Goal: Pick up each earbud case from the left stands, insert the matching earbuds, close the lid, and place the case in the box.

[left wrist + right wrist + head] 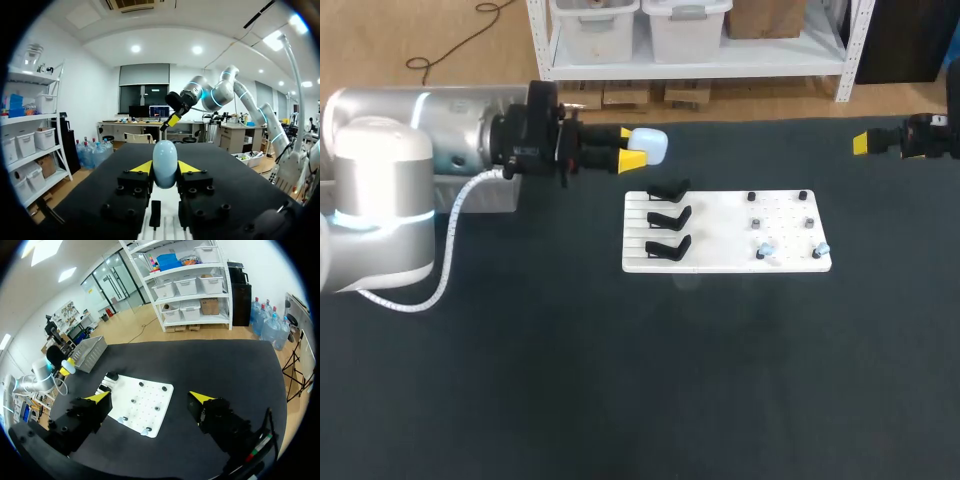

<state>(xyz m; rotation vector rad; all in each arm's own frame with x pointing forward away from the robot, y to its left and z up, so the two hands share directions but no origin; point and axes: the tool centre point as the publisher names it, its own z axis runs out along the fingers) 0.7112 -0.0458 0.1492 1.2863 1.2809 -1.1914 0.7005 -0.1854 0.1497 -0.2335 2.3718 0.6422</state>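
The dark worktop [620,400] is flat and matte, and it carries a white board [720,262] near its middle. The left arm [420,130] lies level above the far left part, with the grey box [90,352] just beside it. On the board's left side, 3 black stands [668,216] carry no case. The left pincer [635,148] pinches the pale blue earbud case [652,145] from 2 sides, in the air behind the board. The lid looks closed. The right pincer [150,397] is spread wide and empty, well apart at the far right. 2 pale earbuds [765,250] sit on pegs at the board's near right. I judge that the main risk is slipping. The case is smooth and rounded and only narrow tips hold it, so it can turn or fall when the other pincer pushes on the lid or presses in the small earbuds.
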